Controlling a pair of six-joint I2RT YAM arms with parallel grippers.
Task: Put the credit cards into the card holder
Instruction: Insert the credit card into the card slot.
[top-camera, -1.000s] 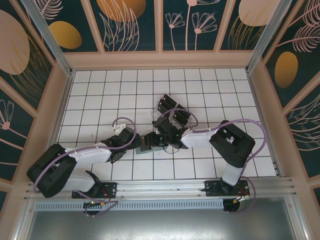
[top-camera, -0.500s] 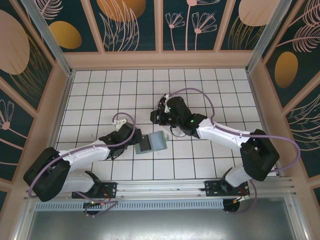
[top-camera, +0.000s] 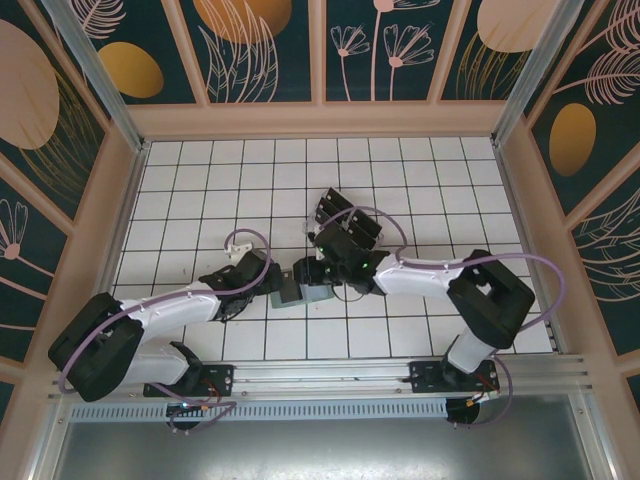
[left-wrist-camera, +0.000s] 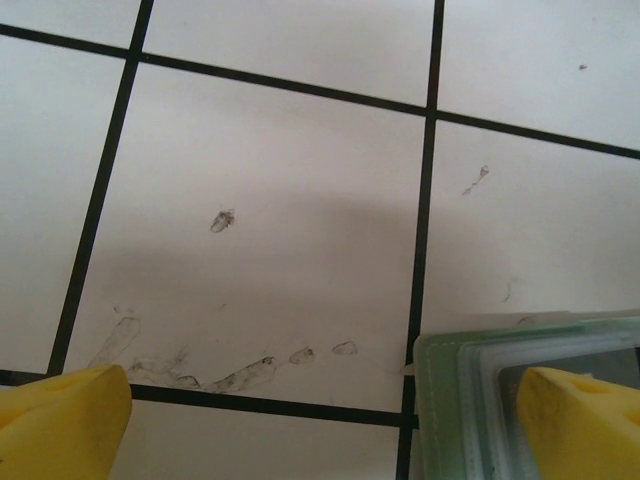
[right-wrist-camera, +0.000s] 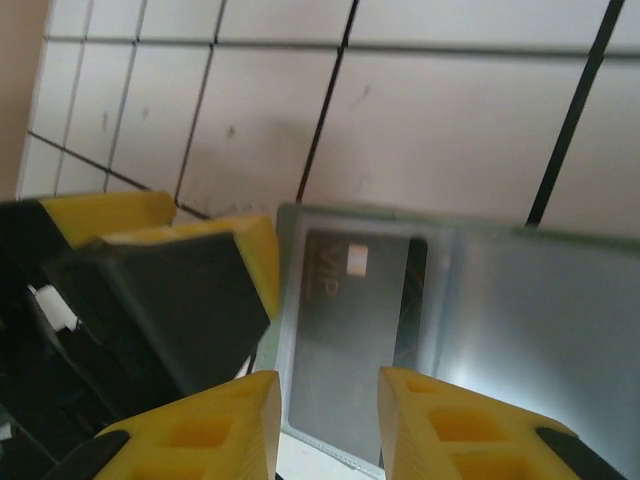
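The card holder is a pale green translucent sleeve lying flat on the white tiles. In the right wrist view a dark card marked VIP lies in a pocket of the card holder. My right gripper hovers over that card's near end, its yellow fingers a little apart and touching nothing that I can see. My left gripper is wide open, with one fingertip over the corner of the holder. Black credit cards sit in a clear stand on the tiles beyond the right gripper.
Wooden walls ring the tiled floor, with a metal rail along the near edge. The left gripper and its black-and-yellow finger press close to the holder's left side, leaving little room between the two arms.
The right arm swung out over the cards in the stand half a second ago and has come back over the holder, with its fingers closer together. The left arm has barely moved.
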